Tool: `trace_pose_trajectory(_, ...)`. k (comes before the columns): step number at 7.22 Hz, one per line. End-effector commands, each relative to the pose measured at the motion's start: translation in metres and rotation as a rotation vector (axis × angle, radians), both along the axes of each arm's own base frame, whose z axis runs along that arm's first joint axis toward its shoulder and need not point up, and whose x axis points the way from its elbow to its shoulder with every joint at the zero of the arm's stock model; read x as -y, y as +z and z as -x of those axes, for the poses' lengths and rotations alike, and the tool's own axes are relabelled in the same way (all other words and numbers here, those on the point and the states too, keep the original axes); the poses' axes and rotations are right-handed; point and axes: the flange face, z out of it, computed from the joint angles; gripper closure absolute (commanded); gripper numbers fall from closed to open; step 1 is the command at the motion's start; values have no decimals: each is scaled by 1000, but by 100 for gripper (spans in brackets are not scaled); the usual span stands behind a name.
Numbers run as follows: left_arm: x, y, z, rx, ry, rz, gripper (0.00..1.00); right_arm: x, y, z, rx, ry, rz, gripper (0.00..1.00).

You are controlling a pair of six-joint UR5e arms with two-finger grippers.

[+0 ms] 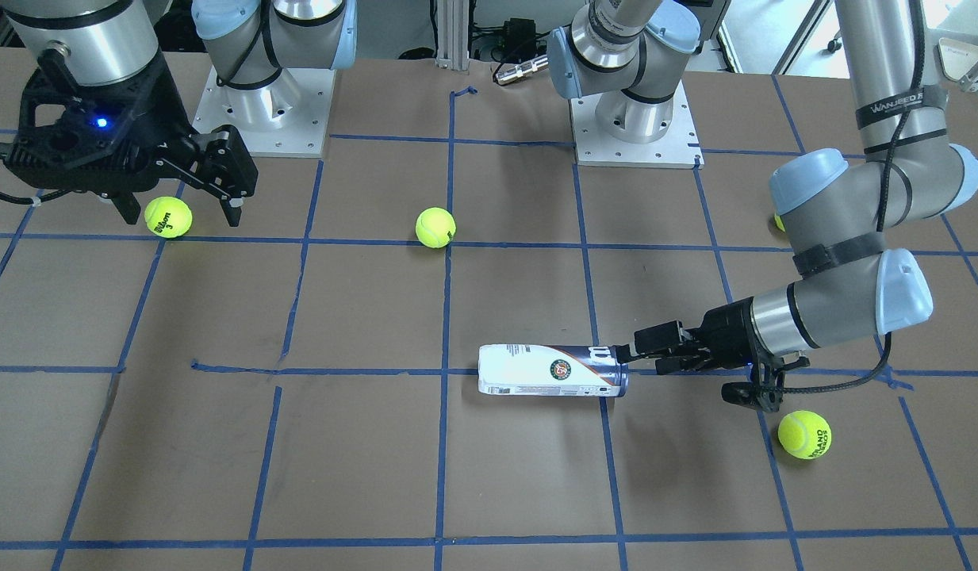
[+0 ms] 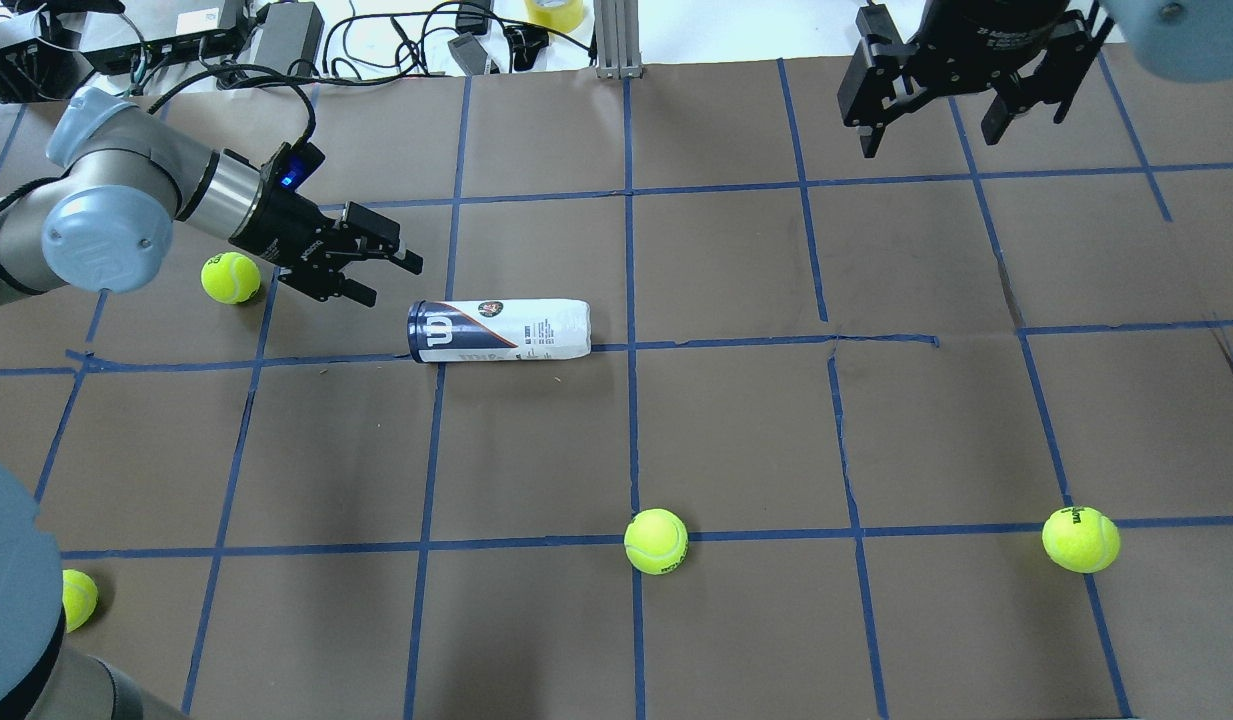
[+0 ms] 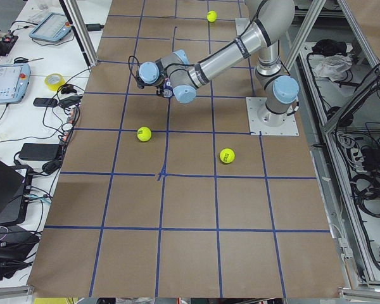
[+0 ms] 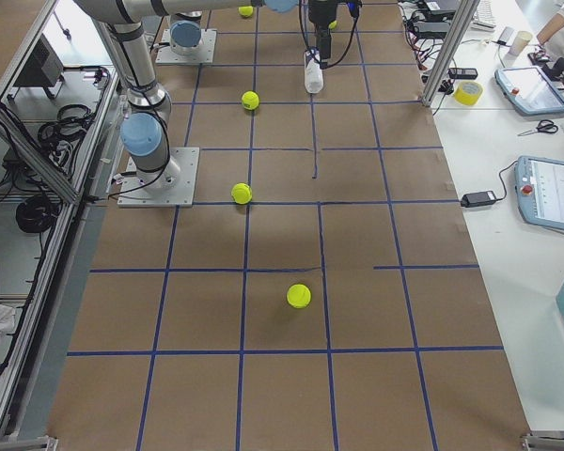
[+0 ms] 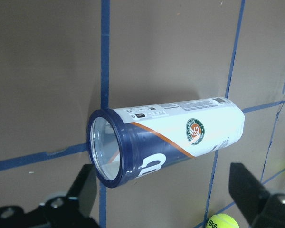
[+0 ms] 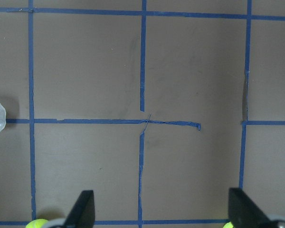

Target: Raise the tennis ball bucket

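Tennis ball bucket [image 2: 499,330]: it lies on its side on the worktop [image 2: 736,430], lengthways beside a blue tape line [image 2: 776,342], with the dark blue rim towards my left arm.

Left tool [image 2: 391,282]: spread open and holding nothing. It is low, but well clear of the worktop, and just beside the rim end, aimed along the bucket's length. I judge I am lined up to take that end between the fingers.

Why this approach: the tube is slim and round, so a grip across its width near the rim looks the surest. It could roll off sideways if one finger meets it first.

Right tool [image 2: 931,140]: also open and empty, hanging high over the far part of the worktop, well apart from the bucket. I judge it is parked out of the way.

Tennis balls [image 2: 656,541]: loose and scattered. One lies near my left wrist, and none touches the bucket.

Overhead view: shows a gap between my left fingers and the rim. In the front-facing view they seem to overlap.

Left wrist view: looks at the bucket's side and clear round end at a slant. The bucket lies beyond my fingertips, across the whole gap. I cannot tell whether it holds anything.

Right wrist view: only a pale end of the bucket shows, at the frame's edge.

Exterior left view: my arm hides the bucket.
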Motion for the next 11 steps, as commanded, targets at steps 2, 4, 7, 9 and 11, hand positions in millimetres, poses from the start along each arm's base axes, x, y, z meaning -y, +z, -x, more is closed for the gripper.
trace_pose_trajectory(2,-7,-31,10,-15,-14,-26,0,-29,0,3,20,53,43,0)
trace_pose_trajectory(4,-9,-38,14,-15,-19,-22,0,-21,-7,4,22,55,111,0)
trace_pose_trajectory(7,-7,-40,40,-6,-58,-6,0,-24,-4,2,31,57,116,0)
trace_pose_trajectory(9,-9,-42,40,0,-60,-14,24,-24,-4,2,31,57,116,0)
trace_pose_trajectory(11,-7,-41,38,6,-58,-15,51,-24,-4,2,33,58,114,0)
